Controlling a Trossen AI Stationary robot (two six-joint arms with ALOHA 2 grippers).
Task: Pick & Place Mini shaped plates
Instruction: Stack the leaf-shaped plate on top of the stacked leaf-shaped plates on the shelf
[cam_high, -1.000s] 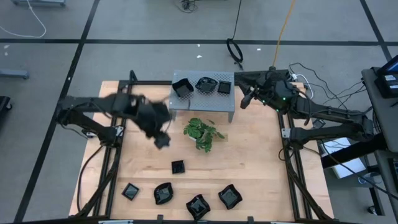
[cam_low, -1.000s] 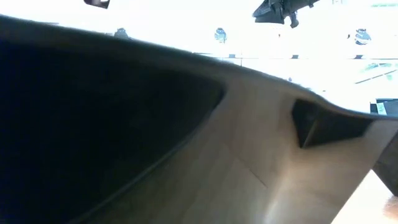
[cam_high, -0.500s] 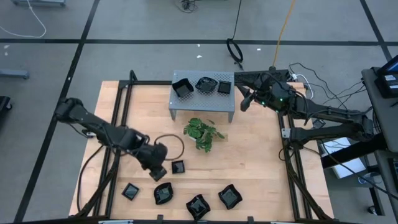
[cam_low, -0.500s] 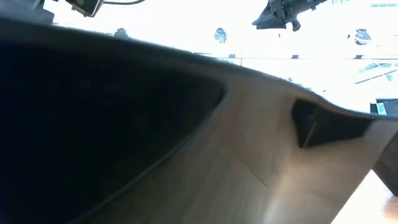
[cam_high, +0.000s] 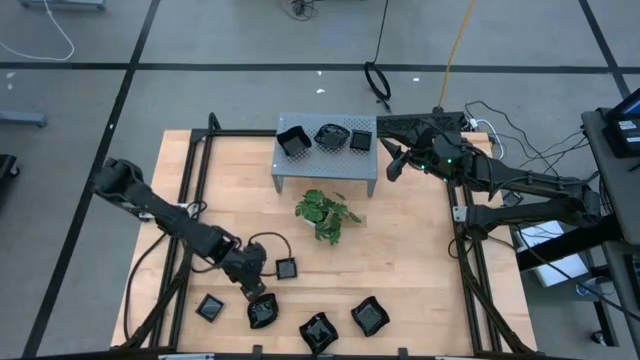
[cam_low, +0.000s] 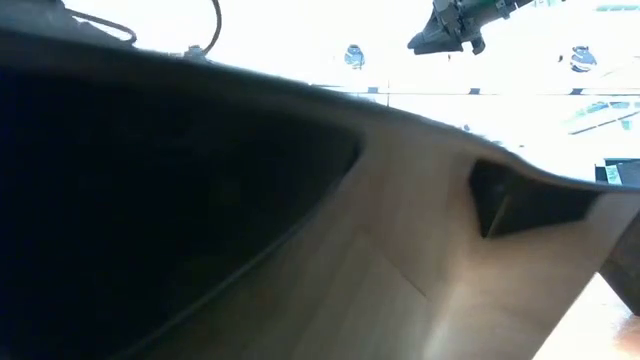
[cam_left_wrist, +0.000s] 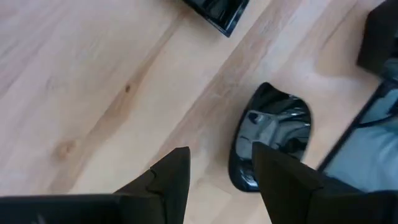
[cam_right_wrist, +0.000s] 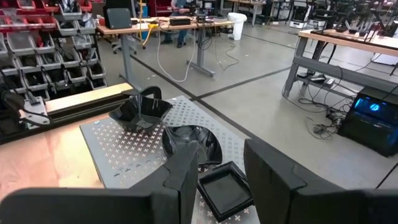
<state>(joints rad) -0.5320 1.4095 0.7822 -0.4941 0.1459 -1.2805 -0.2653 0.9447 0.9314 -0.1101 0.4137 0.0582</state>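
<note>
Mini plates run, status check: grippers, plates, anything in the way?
Left gripper open, low over a rounded plate in the front row. Right gripper open, empty, beside the stand holding three plates. Nothing in the way.

On the pale wooden bench (cam_high: 400, 260), the grey perforated metal stand (cam_high: 326, 165) sits toward twelve o'clock, carrying three glossy black mini plates (cam_high: 327, 137) in a row. The green leafy plant (cam_high: 325, 213) lies just at six o'clock of the stand. Toward six o'clock, four more dishes line the near edge (cam_high: 318, 330), with a small square black dish (cam_high: 286, 268) behind them. The left pincer (cam_high: 256, 292) hangs over the rounded black dish (cam_high: 263, 312); the right pincer (cam_high: 394, 165) hovers at three o'clock of the stand.
</note>
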